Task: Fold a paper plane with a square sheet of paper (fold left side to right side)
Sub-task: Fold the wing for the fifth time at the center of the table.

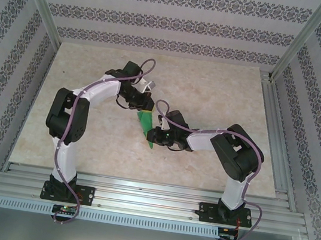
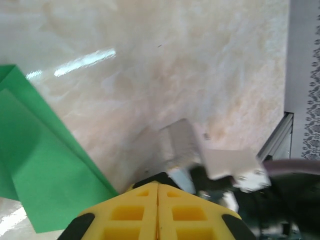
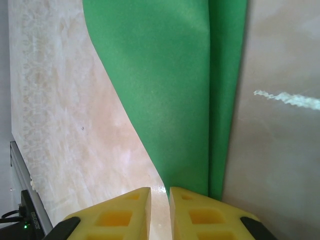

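Two robot grippers meet over a folded green paper (image 1: 146, 124) on a marble table (image 1: 223, 105).
Left gripper (image 2: 157, 210) is closed, with the paper just to its left. Right gripper (image 3: 160, 202) has its fingers a narrow slit apart, and the paper ahead reaches its right finger.

From above, the green paper (image 1: 146, 121) is too small to read its creases. The right wrist view cuts off its top; a grey shape (image 2: 225, 162) at the left wrist is blurred.
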Action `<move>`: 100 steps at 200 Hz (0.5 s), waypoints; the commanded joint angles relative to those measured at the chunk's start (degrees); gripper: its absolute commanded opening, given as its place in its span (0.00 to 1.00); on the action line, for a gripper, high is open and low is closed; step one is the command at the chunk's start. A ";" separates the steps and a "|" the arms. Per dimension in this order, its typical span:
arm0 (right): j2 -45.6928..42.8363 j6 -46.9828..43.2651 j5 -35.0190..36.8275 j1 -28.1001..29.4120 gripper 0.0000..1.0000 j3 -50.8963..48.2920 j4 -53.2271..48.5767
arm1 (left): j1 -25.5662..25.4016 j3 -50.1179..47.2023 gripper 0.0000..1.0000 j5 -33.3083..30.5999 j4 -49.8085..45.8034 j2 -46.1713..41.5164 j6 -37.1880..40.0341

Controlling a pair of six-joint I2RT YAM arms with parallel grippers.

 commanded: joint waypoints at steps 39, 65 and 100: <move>3.66 -0.12 3.16 1.06 0.18 -2.25 -7.95 | -2.27 -6.88 0.06 1.85 5.53 2.50 -1.41; 3.77 -0.83 3.88 1.61 0.18 -1.38 -9.68 | -2.37 -7.87 0.05 1.55 6.83 4.94 -1.66; 3.77 -1.41 4.58 1.95 0.18 -0.76 -11.54 | -2.45 -6.93 0.05 -0.23 6.74 8.38 -0.77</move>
